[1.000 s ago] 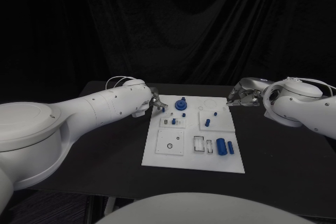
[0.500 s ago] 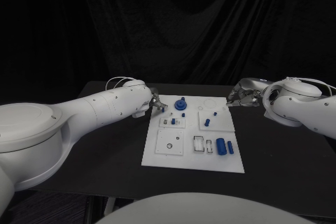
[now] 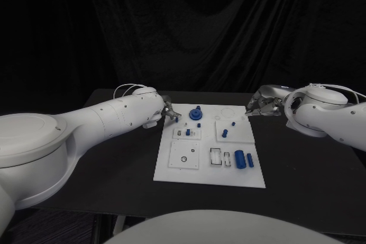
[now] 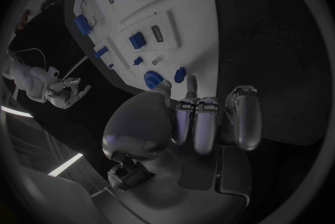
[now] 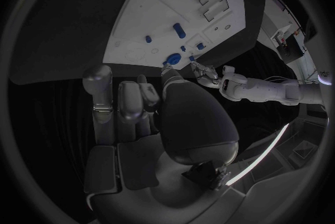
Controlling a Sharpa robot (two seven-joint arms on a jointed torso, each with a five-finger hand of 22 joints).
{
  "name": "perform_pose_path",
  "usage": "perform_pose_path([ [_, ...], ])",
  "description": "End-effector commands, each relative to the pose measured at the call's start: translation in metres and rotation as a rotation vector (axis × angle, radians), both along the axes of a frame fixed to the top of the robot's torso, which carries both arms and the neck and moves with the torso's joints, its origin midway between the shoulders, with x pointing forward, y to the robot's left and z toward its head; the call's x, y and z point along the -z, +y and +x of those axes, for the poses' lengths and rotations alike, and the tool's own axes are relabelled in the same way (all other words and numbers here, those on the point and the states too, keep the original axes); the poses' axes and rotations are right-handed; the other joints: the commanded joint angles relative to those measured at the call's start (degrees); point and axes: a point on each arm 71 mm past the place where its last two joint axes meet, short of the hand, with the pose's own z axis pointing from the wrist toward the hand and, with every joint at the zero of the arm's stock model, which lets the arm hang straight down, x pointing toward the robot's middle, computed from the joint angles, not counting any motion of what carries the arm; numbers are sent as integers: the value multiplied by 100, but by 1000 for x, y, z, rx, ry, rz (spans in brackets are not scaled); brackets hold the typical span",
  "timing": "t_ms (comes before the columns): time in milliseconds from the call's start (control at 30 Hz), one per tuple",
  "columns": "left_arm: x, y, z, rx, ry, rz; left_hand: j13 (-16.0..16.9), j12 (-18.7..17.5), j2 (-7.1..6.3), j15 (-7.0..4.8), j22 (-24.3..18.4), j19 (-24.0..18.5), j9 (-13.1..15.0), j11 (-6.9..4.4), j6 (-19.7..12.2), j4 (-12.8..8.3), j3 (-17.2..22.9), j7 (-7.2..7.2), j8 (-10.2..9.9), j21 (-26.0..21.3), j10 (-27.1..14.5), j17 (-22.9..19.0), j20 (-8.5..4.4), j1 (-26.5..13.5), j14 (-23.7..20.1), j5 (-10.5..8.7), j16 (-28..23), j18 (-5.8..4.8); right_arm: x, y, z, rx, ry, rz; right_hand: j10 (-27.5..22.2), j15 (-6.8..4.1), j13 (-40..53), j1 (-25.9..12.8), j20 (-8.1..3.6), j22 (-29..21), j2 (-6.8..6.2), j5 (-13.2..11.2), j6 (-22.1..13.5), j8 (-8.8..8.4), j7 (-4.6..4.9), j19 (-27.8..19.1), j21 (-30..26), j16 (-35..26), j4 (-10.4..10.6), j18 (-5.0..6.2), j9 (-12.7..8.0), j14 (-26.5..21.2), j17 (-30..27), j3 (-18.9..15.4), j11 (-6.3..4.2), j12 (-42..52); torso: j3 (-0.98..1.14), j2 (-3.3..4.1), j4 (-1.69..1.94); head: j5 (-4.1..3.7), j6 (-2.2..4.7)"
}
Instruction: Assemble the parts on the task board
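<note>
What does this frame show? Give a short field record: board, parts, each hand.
board: white task board lying flat on the black table
parts: blue round part at the far end; two blue cylinders lying at the near right
left hand: at the board's far left corner, holds nothing
right hand: at the far right corner, holds nothing

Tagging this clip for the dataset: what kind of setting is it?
Probably a robotics lab test cell: a black table against dark curtains, a white task board with small blue parts, and two white arms with hands beside it.
</note>
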Motion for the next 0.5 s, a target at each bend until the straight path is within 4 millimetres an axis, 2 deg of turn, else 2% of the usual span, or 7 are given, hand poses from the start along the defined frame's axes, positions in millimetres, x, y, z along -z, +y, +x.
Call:
perform_pose_path([
  [33,1,-3,0,19,1,-17,1509,20,19,45,450,-2,-21,59,14,-54,7,22,-30,-34,599,1506,44,43,585,18,15,-22,1,-1,0,13,10,-14,-27,-7,-5,-29,13,533,42,-24,10,-39,1,-46,-20,-31,21,41,-6,-37,-5,-12,-5,-19,-3,3,3,-1,-1],
  [500,5,-2,0,23,-4,-29,1509,20,24,53,444,-17,-57,63,55,-100,37,24,-58,-50,599,1506,53,74,585,22,15,-18,1,0,0,14,12,-17,-35,-4,-13,-49,15,526,46,-73,18,-39,3,-54,-53,-57,30,43,-8,-46,-21,-23,-3,-34,-1,5,4,-47,-1],
])
